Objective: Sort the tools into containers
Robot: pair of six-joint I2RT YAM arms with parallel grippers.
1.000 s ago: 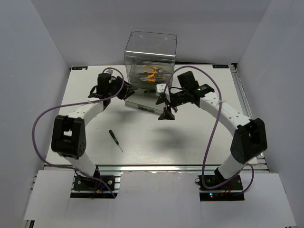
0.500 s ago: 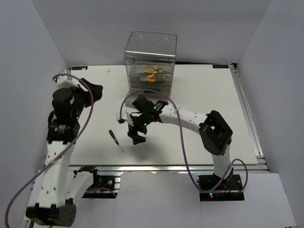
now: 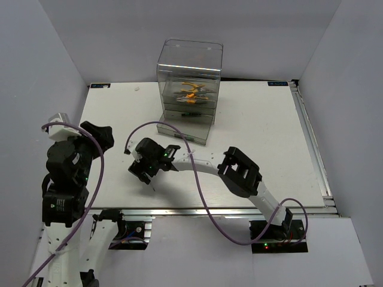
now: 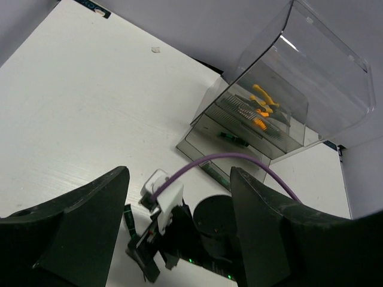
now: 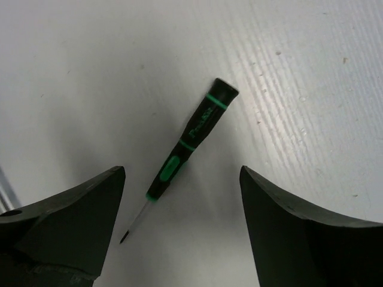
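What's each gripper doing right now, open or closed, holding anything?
Left gripper: open, holding nothing.
Right gripper: open, fingers either side of the black-green screwdriver, not gripping it.

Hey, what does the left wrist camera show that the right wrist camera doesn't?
Only the left wrist view shows the clear drawer box, the orange pliers inside it, and a purple cable. Only the right wrist view shows the whole black-green screwdriver, lying flat below the open right gripper. Both show the white table.
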